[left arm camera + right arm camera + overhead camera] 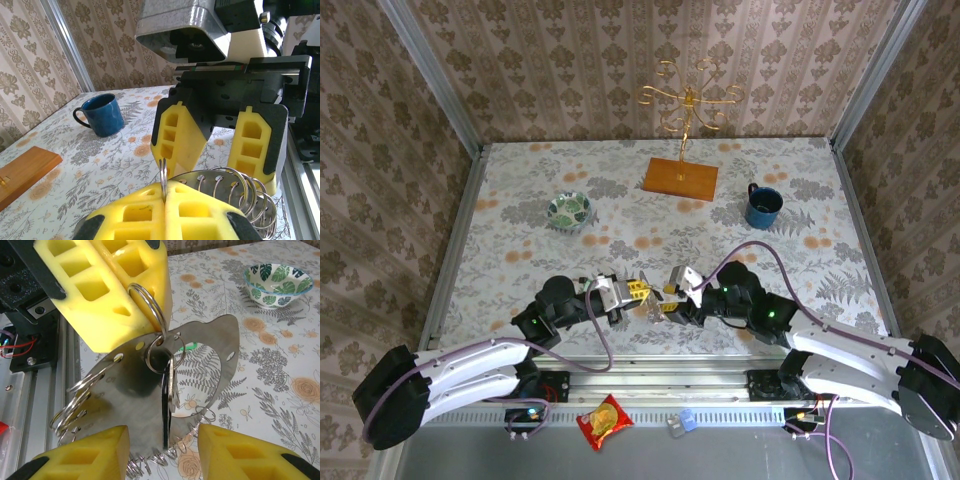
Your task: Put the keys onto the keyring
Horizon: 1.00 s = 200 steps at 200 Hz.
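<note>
The left fingers (135, 214) clamp the keyring (157, 310) upright above the counter (280, 365), seemingly steadying it so the right fingers (85, 456), standing apart, can reach the dangling keys (166, 390).

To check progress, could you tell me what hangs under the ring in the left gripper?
Under the ring, pinched by the left gripper, a smaller ring carries dark keys. Behind them is a shiny metal plate, which they partly cover.

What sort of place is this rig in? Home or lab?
Probably a lab test cell dressed as a home: wallpapered panels in aluminium framing, a floral-covered table, and household props, a blue mug and patterned bowl.
</note>
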{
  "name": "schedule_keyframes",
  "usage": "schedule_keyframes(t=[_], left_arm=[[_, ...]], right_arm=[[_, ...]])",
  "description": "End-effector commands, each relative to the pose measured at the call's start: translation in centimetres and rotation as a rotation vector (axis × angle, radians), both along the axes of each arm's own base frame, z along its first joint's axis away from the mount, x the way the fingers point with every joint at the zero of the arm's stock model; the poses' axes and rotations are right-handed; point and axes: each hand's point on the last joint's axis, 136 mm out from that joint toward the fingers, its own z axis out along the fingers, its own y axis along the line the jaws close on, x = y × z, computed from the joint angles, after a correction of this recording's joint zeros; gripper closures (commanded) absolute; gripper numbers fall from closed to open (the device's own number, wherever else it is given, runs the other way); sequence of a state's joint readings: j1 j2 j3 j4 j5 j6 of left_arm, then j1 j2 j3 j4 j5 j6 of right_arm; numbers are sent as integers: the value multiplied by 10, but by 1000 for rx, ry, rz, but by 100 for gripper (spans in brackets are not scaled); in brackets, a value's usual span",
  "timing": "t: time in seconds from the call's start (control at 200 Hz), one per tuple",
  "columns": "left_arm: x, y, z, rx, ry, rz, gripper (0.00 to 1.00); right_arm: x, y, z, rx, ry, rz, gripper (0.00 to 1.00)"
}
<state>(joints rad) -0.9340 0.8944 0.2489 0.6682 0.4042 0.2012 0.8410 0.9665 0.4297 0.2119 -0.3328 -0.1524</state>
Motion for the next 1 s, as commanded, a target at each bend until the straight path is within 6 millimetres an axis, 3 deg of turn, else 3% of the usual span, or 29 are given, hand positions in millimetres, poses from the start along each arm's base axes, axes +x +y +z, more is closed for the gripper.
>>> schedule_keyframes(t=[0.0, 0.395, 0.81, 0.995], left_arm=[[-3, 1, 22, -80, -28, -20, 100], [-4, 1, 21, -79, -21, -26, 100], [-1, 3, 17, -54, -25, -2, 100], [4, 3, 12, -28, -14, 26, 100]], right_arm=[[1, 7, 6, 30, -16, 8, 58], [11, 19, 16, 65, -48, 14, 66], [10, 15, 31, 33, -121, 30, 99], [9, 10, 37, -27, -168, 42, 100]])
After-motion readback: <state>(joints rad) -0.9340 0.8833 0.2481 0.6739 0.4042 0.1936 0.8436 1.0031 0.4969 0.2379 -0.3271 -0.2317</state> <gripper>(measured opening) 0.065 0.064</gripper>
